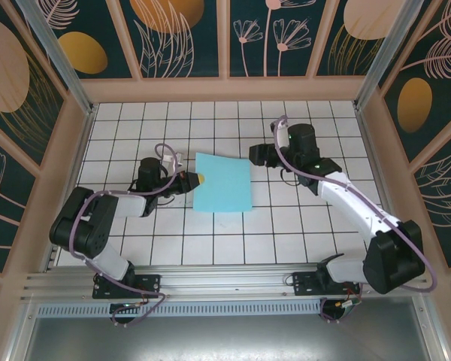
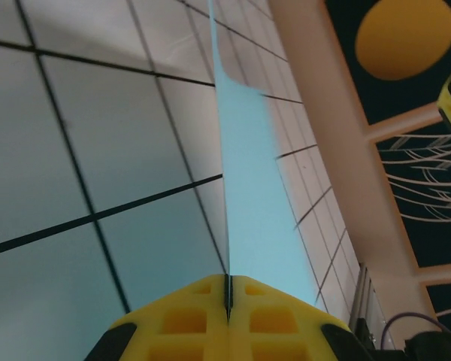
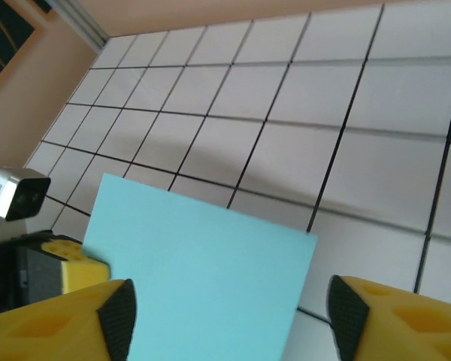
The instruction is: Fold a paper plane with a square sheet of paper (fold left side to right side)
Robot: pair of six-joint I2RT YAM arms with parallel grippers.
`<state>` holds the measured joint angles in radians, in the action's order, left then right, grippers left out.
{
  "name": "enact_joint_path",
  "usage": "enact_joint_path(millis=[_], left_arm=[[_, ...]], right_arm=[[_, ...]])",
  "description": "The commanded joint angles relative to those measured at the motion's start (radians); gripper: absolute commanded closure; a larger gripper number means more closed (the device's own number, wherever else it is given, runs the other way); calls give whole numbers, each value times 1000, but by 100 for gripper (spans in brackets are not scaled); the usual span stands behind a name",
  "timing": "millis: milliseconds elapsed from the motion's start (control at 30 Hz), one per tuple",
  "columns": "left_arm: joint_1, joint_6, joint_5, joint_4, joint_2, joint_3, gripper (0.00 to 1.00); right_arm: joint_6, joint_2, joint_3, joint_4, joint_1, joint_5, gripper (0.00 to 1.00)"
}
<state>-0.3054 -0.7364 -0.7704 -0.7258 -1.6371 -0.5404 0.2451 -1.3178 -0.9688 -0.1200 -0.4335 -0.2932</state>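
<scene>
The square sheet of paper (image 1: 224,183) is held unfolded above the centre of the desk (image 1: 286,233), a white surface ruled with a dark grid, and sits between the 2 arms. In the top view the sheet is turned slightly out of line with the grid. The left fingers (image 1: 198,179) reach in from the left and meet the middle of the sheet's left edge. In the left wrist view the 2 yellow fingers (image 2: 228,301) are clenched together with that edge of the sheet (image 2: 248,195) pinched in the seam between them, and the paper runs away from the seam as a narrow turquoise band. The pinched edge is raised clear of the desk. The right fingers (image 1: 253,156) are positioned just beside the sheet's far right corner. In the right wrist view they are released: 1 yellow finger (image 3: 60,323) and the other yellow finger (image 3: 406,323) stand wide apart, with the corner of the sheet (image 3: 203,278) visible in the gap beneath them and no paper gripped. The same view shows the left arm's yellow finger (image 3: 77,271) at the sheet's opposite edge, with a small white wrist camera (image 3: 15,192) above it.
</scene>
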Motion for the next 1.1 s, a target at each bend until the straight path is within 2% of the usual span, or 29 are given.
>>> enact_joint_path(millis=[0,100,267,467,700,867,900,1000,1067], left_arm=[[-6,-18,53,-6,-41,-13,100],[-6,-17,78,26,-65,-24,100],[-5,4,96,81,-102,-56,100],[-6,31,107,136,-114,-87,100],[-6,33,94,159,-108,-105,99],[-6,11,66,160,-88,-120,78],[-5,-3,56,150,-83,-123,71],[-8,-42,24,118,-57,-129,57],[-16,-58,3,112,-49,-144,50]], right_arm=[[146,-66,55,106,-17,-69,43],[206,-153,62,148,-42,-103,57],[256,-302,21,170,-66,-134,72],[257,-467,-51,139,-71,-143,78],[222,-589,-120,48,-88,-98,80],[208,-625,-131,-10,-93,-68,80],[205,-630,-130,-17,-94,-64,80],[201,-634,-123,-28,-97,-54,80],[201,-633,-118,-25,-97,-53,80]])
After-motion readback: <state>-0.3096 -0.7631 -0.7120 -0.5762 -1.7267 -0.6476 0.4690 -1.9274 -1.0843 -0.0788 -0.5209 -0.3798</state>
